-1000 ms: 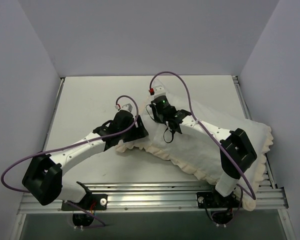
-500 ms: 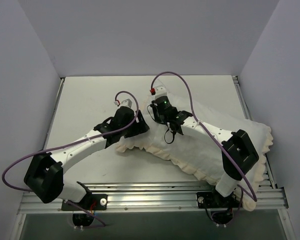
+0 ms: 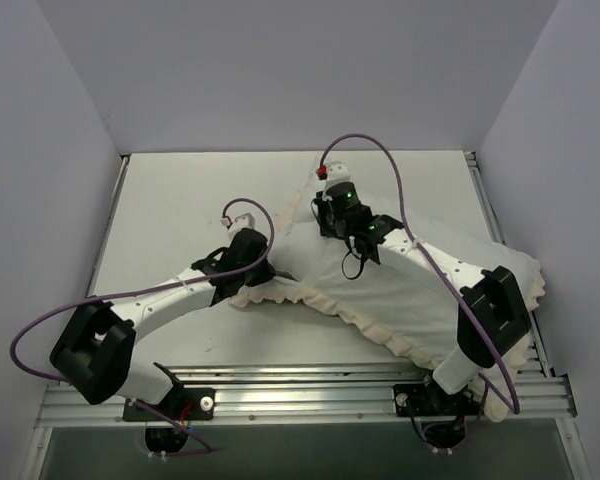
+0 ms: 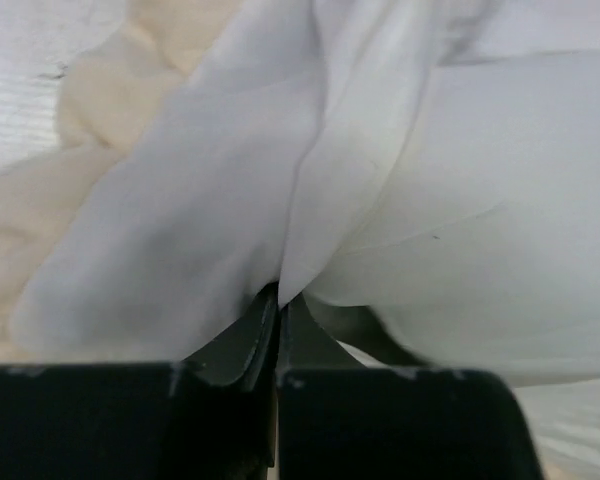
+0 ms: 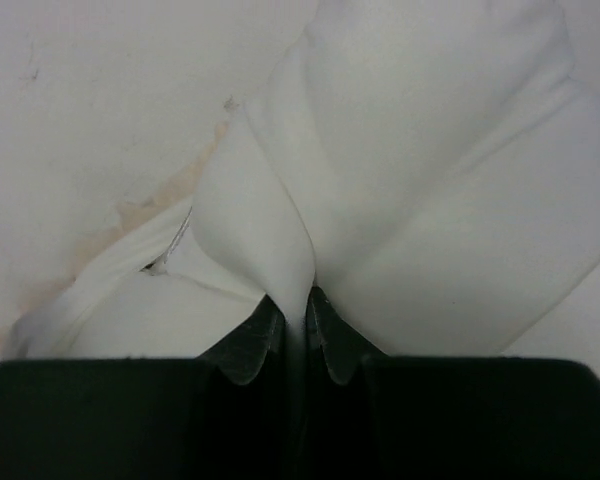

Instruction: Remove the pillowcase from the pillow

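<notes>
**Left pincer** [image 4: 278, 300]: clenched on a white pleat of the pillowcase [image 3: 410, 290], now sitting nearer its own base than half a second ago.

**Right pincer** [image 5: 295, 305]: clamping a white fold [image 5: 260, 230]; whether this is cover or pillow cannot be told. It is now reaching farther out, and the cloth between the two pincers is stretching.

**Pillowcase**: lying right of both pincers, its cream ruffle [image 3: 315, 303] trailing nearside.

**Setting**: a pale surface [image 3: 180, 190] is carrying everything, with lilac-grey walls [image 3: 280, 70] enclosing it.

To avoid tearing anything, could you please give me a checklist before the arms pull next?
1. Left tool shut on white fabric pillowcase with cream ruffled edge: ok.
2. Right tool shut on a white fold: ok.
3. That fold is cover, not pillow: cannot tell.
4. Plump white pillow outside the cover: not ok, none visible.
5. Cover wholly on grey table: not ok, near right corner overhangs the metal rail.
</notes>
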